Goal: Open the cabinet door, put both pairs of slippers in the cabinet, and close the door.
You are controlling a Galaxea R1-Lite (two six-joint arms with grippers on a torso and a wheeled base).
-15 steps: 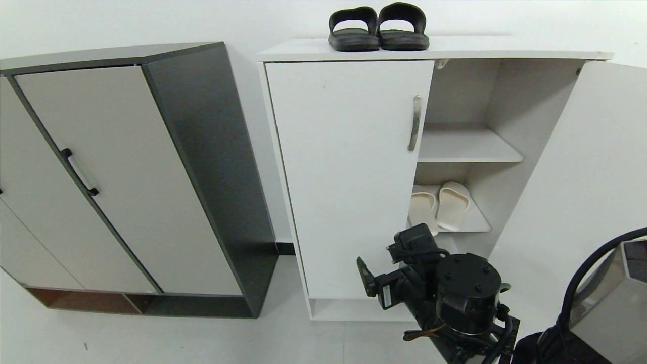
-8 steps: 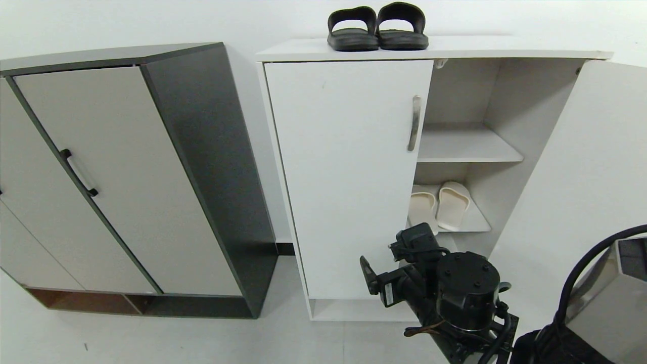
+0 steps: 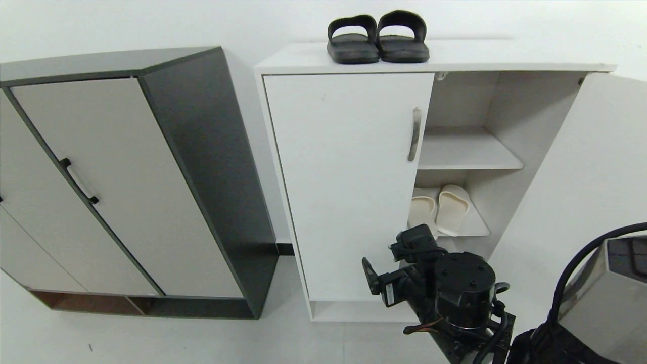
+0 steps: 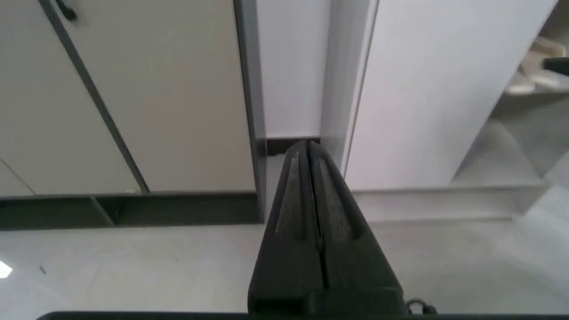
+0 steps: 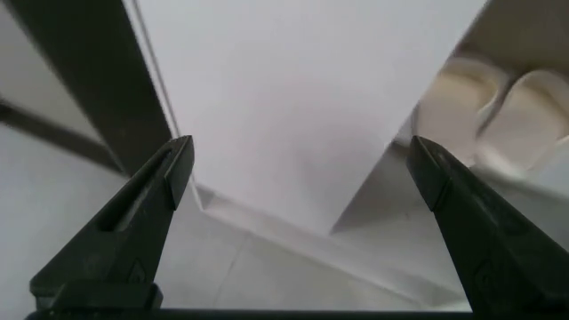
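A dark cabinet (image 3: 126, 177) with pale doors stands to the left of the white cabinet (image 3: 349, 55), a narrow strip of wall (image 3: 263, 167) showing between them. The white cabinet's closed door (image 3: 349, 187) covers its left half, with a metal handle (image 3: 414, 134) near the inner edge. Its open door (image 3: 581, 177) is swung out wide on the right, which leaves the right half exposed.

The black slippers (image 3: 378, 33) sit side by side on top of the white cabinet, toes to the wall. The cream slippers (image 3: 440, 208) lie as a pair on the lower shelf (image 3: 477, 227) inside, under the upper shelf (image 3: 465, 151); the closed door's edge hides part of the left one.

The right arm (image 3: 455, 288) hangs low in front of the white cabinet, near the foot of the closed door. The right gripper (image 5: 300, 147) has its jaws spread wide and released, with nothing between them, and it faces the bottom corner of that door. The left gripper (image 4: 308, 151) has its jaws clenched together on nothing; it points at the gap between the two cabinets, above the floor (image 4: 133, 267).
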